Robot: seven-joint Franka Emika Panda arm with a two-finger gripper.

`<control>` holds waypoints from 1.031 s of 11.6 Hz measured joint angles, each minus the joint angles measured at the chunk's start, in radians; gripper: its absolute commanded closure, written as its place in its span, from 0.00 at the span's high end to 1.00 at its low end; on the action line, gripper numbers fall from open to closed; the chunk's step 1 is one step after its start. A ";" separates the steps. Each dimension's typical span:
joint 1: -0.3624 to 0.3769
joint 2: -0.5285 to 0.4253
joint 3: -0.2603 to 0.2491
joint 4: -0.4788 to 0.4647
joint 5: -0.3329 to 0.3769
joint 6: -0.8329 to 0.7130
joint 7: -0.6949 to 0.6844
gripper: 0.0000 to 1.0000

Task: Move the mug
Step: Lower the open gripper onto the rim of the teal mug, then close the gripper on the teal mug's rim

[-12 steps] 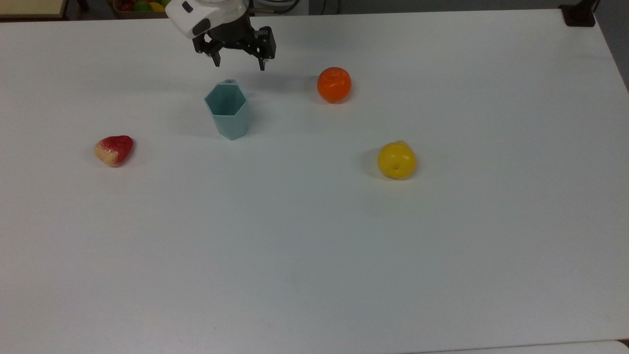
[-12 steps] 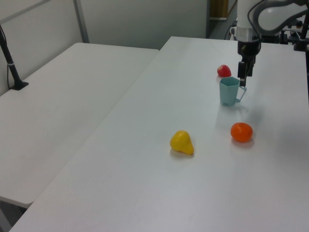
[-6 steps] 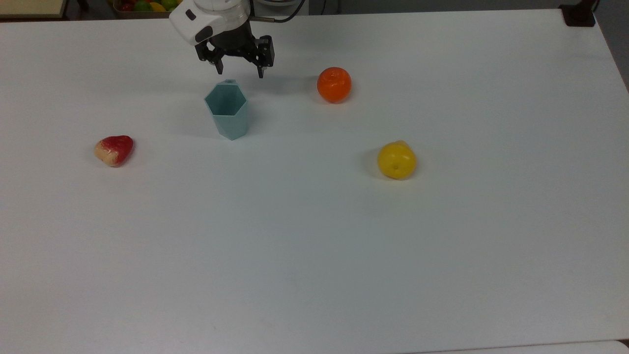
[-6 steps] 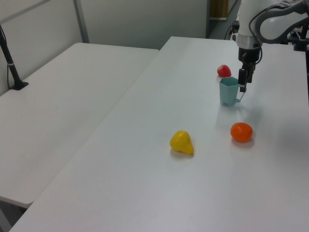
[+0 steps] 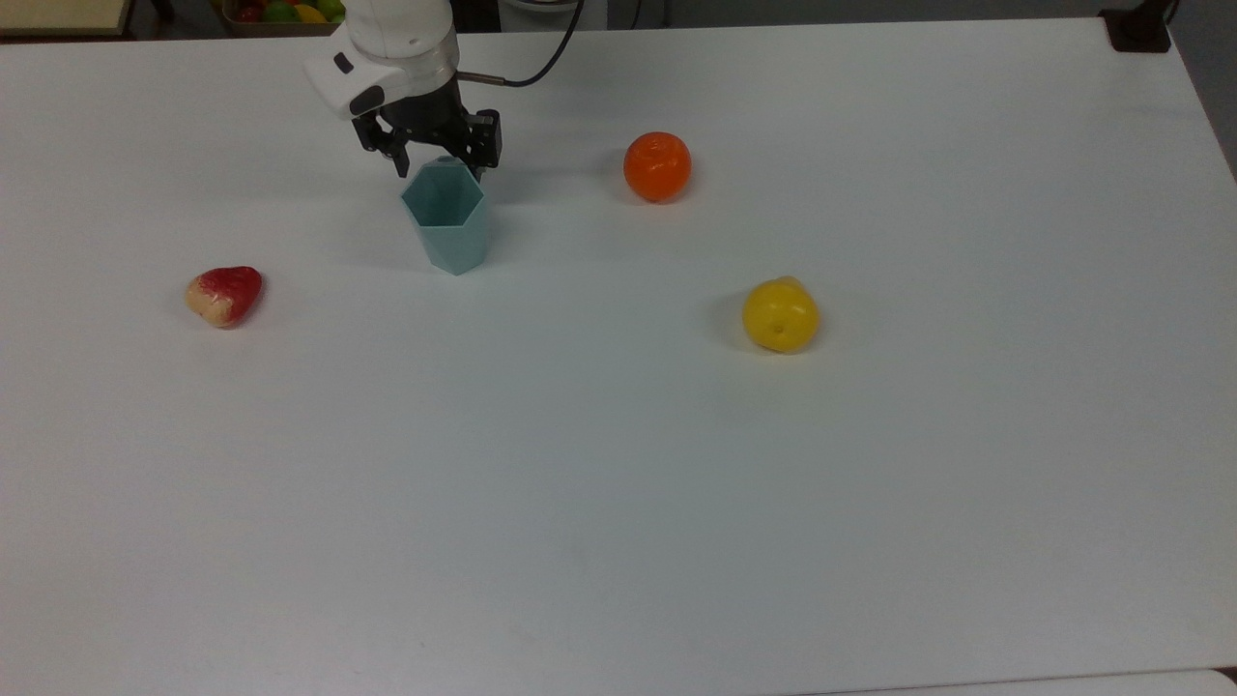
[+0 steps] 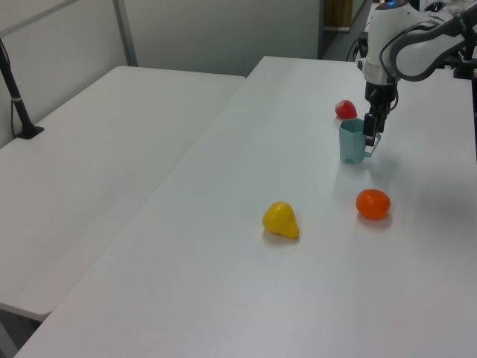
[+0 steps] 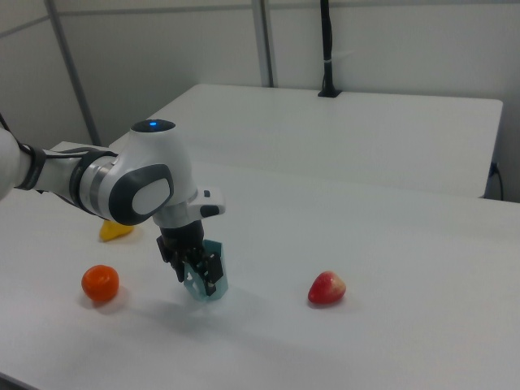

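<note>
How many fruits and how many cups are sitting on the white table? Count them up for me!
Fruits: 3, namely the orange, the yellow pear and the red and cream fruit.
Cups: 1, the mug, standing upright by the gripper.
Total: 4 things on the table.

Robotics lab or test room, bare white tabletop (image 5: 618, 503) with toy fruit laid out as props, white robot arm (image 7: 122, 183) mounted at its edge, second white table (image 6: 97, 149) alongside, black camera pole (image 7: 327, 49) clamped on, plain grey partition walls (image 7: 162, 57).
</note>
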 measured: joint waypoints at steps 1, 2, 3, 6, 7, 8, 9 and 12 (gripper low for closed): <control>0.000 0.001 0.000 0.000 -0.008 0.000 0.000 0.70; 0.001 0.002 0.001 0.000 -0.014 0.000 0.000 0.67; 0.003 0.003 0.001 -0.002 -0.015 0.000 0.000 0.63; 0.007 0.011 0.002 -0.014 -0.024 0.000 0.000 0.46; 0.007 0.012 0.002 -0.014 -0.024 0.000 0.000 0.40; 0.008 0.013 0.002 -0.014 -0.024 0.000 0.000 0.33; 0.008 0.013 0.002 -0.014 -0.024 0.000 0.000 0.25; 0.008 0.013 0.002 -0.014 -0.025 0.000 0.000 0.13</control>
